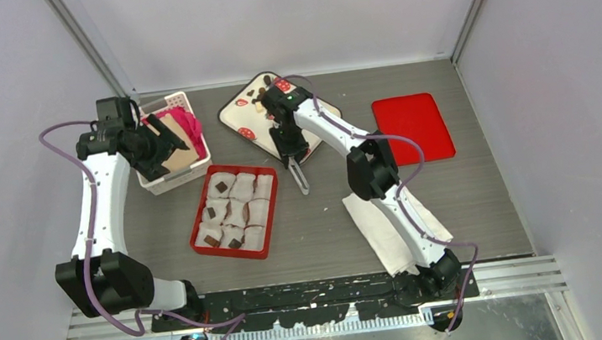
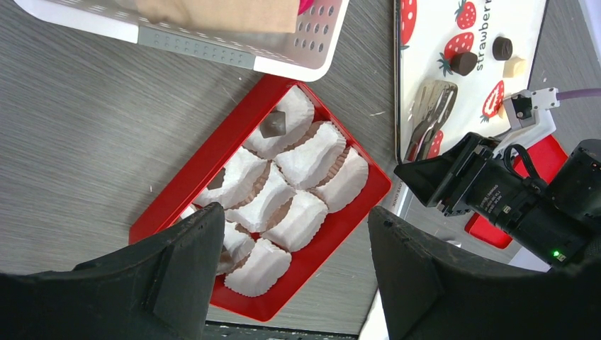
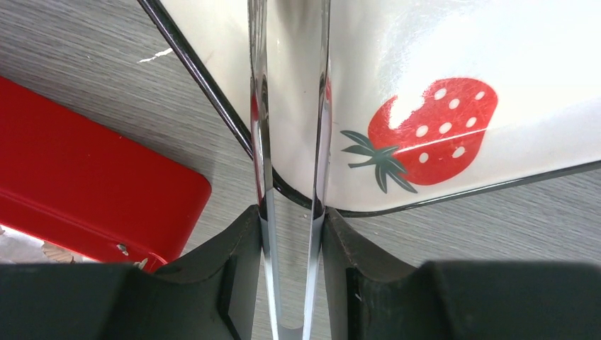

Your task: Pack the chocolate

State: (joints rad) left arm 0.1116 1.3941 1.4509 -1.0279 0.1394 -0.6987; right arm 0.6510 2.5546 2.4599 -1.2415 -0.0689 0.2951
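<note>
Dark and pale chocolate pieces [image 2: 463, 62] lie at the far end of the white strawberry-printed tray [image 1: 234, 109], which also shows in the right wrist view [image 3: 439, 42]. The red tray [image 1: 198, 217] holds several white paper cups [image 2: 310, 153]; a few hold a dark chocolate [image 2: 273, 125]. My right gripper [image 1: 288, 142] is shut on metal tongs [image 3: 290, 106], whose tips [image 2: 432, 113] lie over the strawberry tray with no piece seen between them. My left gripper [image 2: 294, 269] is open and empty, raised by the white basket [image 1: 165, 182].
The white basket holds brown card and a pink item [image 1: 184, 119]. A flat red lid [image 1: 413, 127] lies at the right. A white paper towel [image 1: 375, 228] lies under the right arm. The red tray's corner shows in the right wrist view [image 3: 85, 191].
</note>
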